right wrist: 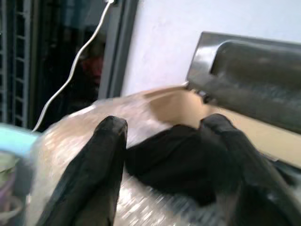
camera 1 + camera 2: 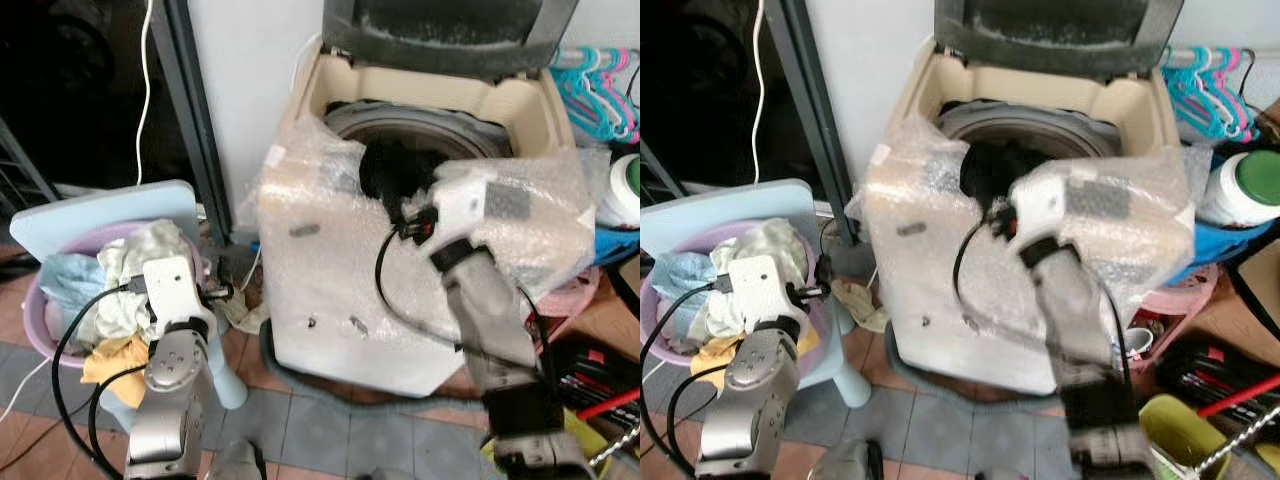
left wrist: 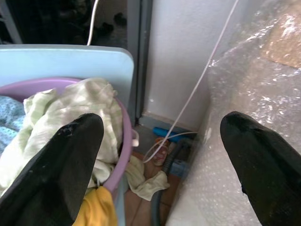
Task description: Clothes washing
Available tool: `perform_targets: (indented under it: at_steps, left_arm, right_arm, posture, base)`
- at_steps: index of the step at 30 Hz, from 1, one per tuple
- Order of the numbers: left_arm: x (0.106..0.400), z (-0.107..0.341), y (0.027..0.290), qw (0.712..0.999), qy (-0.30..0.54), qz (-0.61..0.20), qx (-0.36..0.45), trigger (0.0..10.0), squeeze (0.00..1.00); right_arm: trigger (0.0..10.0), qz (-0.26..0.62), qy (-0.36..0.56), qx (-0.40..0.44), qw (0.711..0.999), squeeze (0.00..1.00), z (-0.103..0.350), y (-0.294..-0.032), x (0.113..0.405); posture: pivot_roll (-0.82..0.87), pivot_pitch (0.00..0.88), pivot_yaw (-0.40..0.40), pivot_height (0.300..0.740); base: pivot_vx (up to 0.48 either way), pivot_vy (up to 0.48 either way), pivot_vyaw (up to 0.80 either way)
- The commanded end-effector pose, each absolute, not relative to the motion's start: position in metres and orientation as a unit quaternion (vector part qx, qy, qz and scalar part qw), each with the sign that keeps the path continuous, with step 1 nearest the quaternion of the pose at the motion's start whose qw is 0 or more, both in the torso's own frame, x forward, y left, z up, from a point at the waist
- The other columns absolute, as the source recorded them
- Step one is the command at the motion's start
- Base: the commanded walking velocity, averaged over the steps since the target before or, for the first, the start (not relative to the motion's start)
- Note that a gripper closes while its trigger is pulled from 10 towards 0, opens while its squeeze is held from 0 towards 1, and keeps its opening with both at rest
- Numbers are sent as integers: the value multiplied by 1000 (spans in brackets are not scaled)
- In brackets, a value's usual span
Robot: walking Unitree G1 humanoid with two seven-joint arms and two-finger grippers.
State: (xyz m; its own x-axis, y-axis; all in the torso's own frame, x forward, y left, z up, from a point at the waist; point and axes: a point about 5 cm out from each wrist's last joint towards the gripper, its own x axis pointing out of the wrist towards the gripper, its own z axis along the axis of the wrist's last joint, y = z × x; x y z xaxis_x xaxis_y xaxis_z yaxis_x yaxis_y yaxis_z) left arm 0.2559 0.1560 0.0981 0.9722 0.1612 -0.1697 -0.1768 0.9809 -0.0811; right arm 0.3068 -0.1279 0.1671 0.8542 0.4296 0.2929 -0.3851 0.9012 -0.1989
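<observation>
Black garment [image 1: 178, 157] pinched in right gripper [image 1: 174, 141] at washing machine [image 2: 420, 130] rim; left gripper [image 3: 162, 141] spread wide beside laundry basin [image 2: 45, 330]

Place: you're in a home laundry corner.
Proof: open washing machine [image 2: 400, 250], basin of clothes [image 2: 60, 330], plastic hangers [image 2: 600, 85], tiled floor [image 2: 330, 430].

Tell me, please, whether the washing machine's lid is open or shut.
Open. The lid stands raised behind the washing machine, leaving the drum opening exposed, with a black garment draped at its front edge.
</observation>
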Motion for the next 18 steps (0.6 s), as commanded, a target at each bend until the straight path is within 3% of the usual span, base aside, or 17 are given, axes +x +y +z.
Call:
perform_targets:
  at_steps: [1, 5, 8, 11, 18]
  left_arm:
    - [256, 96, 154, 992, 89, 81, -45, 10000, 0]
    - [258, 96, 151, 993, 90, 67, -45, 10000, 0]
    - [259, 97, 150, 993, 90, 63, -45, 10000, 0]
    - [260, 95, 149, 992, 94, 64, -46, 10000, 0]
    - [258, 95, 151, 992, 95, 71, -47, 10000, 0]
  right_arm:
    - [10000, 212, -189, -74, 956, 1000, 180, -126, 304]
    - [10000, 254, -120, -70, 957, 1000, 157, -115, 295]
    - [10000, 244, -73, -71, 964, 1000, 151, -116, 311]
    - [10000, 193, -23, -70, 978, 1000, 149, -124, 336]
    - [10000, 114, -35, -46, 992, 1000, 173, -145, 365]
  posture:
    - [-48, 47, -11, 740]
    - [-55, 49, 0, 740]
    - [-54, 48, 3, 740]
    - [-43, 45, -5, 740]
    - [-30, 44, -15, 740]
  base:
    - [0, 0, 0]
    - [0, 0, 0]
    - [0, 0, 0]
    - [0, 0, 0]
    - [0, 0, 0]
